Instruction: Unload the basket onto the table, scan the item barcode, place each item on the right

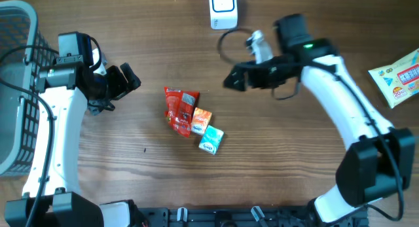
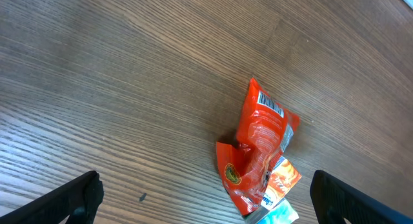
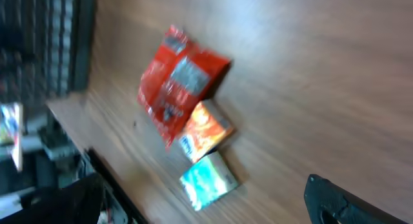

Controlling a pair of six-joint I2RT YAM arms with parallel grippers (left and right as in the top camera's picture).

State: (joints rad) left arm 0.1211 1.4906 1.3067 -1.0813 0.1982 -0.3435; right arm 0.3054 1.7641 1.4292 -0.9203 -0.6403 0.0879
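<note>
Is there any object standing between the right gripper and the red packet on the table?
Nothing visible does. Only bare table lies between the right gripper and the red packet. The orange box and teal box lie by its lower end, off that line.

The right wrist view is blurred, so the print on the red snack packet and small teal box is unreadable. Overhead, the white scanner is cut by the top edge. The wire basket is cut by the left edge and a printed packet by the right.
</note>
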